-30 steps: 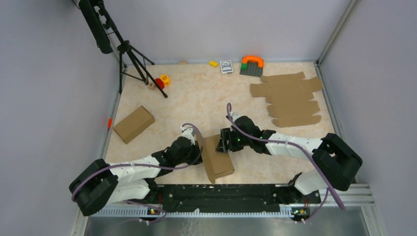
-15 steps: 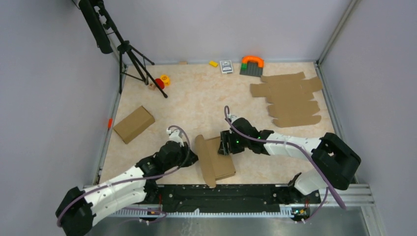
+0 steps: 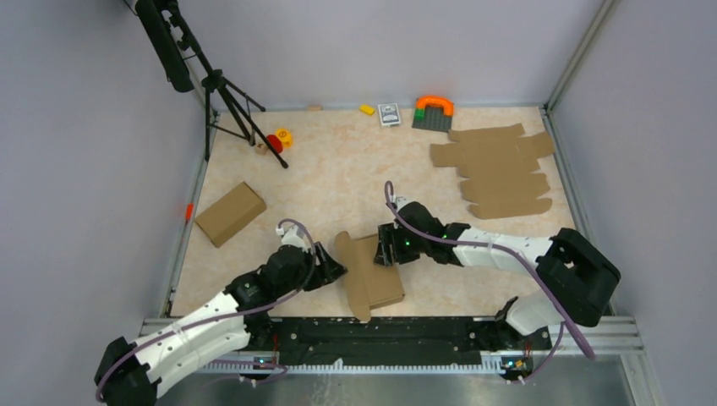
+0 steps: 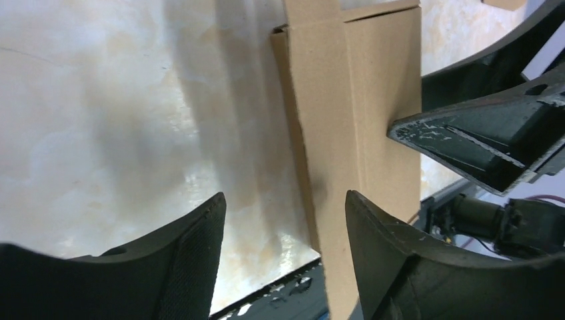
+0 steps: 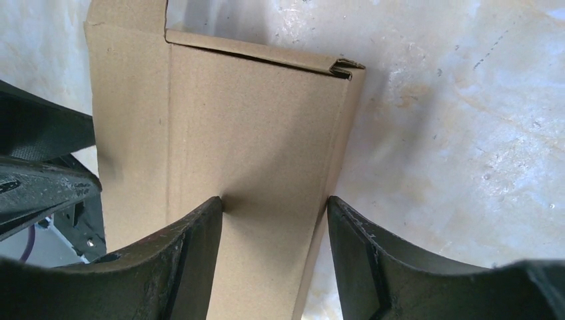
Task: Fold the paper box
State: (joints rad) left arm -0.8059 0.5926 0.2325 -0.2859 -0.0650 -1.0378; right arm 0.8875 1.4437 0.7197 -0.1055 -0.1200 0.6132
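Note:
The paper box (image 3: 372, 275) lies folded flat-topped near the table's front edge, a long flap (image 3: 345, 269) raised along its left side. My right gripper (image 3: 382, 252) rests on the box's far end, jaws open. In the right wrist view one fingertip (image 5: 214, 208) presses on the box top (image 5: 253, 127) and the other sits at its right edge; the right gripper (image 5: 274, 200) clamps nothing. My left gripper (image 3: 332, 272) stands open just left of the flap. In the left wrist view the left gripper (image 4: 285, 197) holds only air, with the box's side (image 4: 346, 120) close by its right finger.
A closed brown box (image 3: 230, 213) lies at the left. A single flat, unfolded cardboard box (image 3: 497, 169) sits at the back right. A tripod (image 3: 228, 101) stands back left, with small toys (image 3: 433, 110) and a card pack (image 3: 389, 113) along the back wall. The arms' rail (image 3: 380, 338) borders the front.
The left gripper was shut at the box's left side; it has opened, let go and drawn back to the left. The left flap now stands free. The right gripper has hardly moved.

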